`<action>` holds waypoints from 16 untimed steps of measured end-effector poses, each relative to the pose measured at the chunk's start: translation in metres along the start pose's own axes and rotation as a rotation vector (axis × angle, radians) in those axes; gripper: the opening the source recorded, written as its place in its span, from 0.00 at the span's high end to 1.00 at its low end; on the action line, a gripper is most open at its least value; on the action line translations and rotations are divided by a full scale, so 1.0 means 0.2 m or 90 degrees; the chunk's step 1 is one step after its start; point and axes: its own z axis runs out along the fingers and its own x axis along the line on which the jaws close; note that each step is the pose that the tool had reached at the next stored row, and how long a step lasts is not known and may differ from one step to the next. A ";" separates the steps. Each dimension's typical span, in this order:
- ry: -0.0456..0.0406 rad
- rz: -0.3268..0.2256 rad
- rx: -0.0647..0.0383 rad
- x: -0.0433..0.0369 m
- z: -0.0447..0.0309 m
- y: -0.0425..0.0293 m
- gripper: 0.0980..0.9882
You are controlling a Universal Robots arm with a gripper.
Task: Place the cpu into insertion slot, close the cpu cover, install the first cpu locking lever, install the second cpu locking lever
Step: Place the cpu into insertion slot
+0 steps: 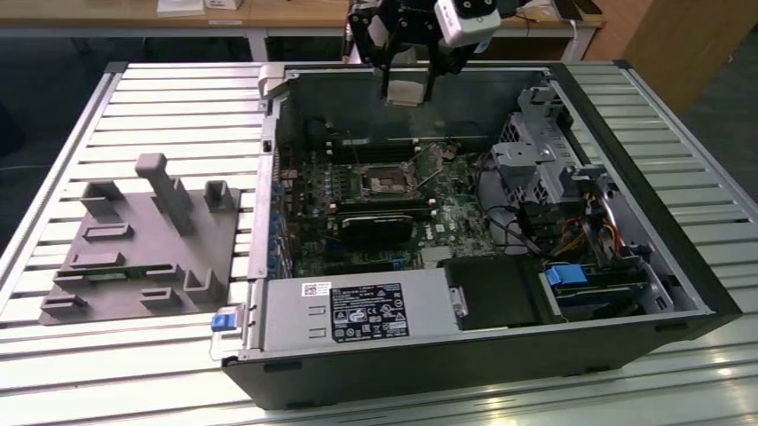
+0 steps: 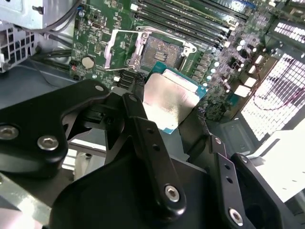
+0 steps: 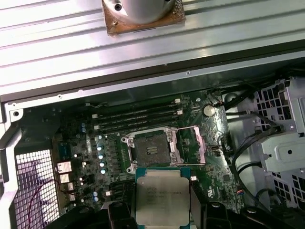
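My gripper (image 1: pixel 403 87) hangs above the back of the open computer case (image 1: pixel 663 266), shut on the cpu (image 1: pixel 404 90). In both wrist views the cpu (image 2: pixel 171 102) (image 3: pixel 161 198) is a pale silver square with a teal edge, clamped between the black fingers (image 2: pixel 138 114). The insertion slot (image 1: pixel 385 184) (image 2: pixel 161 50) (image 3: pixel 151 150) lies bare on the green motherboard below, with a dark centre and a silver rim. The cpu cover (image 2: pixel 120 47) (image 3: pixel 189 143), a thin silver frame, stands swung open beside the slot. The cpu is well above the slot and apart from it.
A grey moulded fixture plate (image 1: pixel 142 248) lies on the slatted table at the exterior view's left. Inside the case are a black block (image 1: pixel 373 226) near the slot, the power supply (image 1: pixel 355 312), a metal drive cage (image 1: pixel 539 160) with cables, and long memory slots (image 3: pixel 136 117).
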 end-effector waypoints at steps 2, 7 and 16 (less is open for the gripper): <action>-0.0010 0.011 0.000 0.000 0.000 0.000 0.50; -0.0034 0.039 -0.001 0.000 0.001 0.000 0.50; -0.0075 0.084 -0.002 0.000 0.003 0.000 0.50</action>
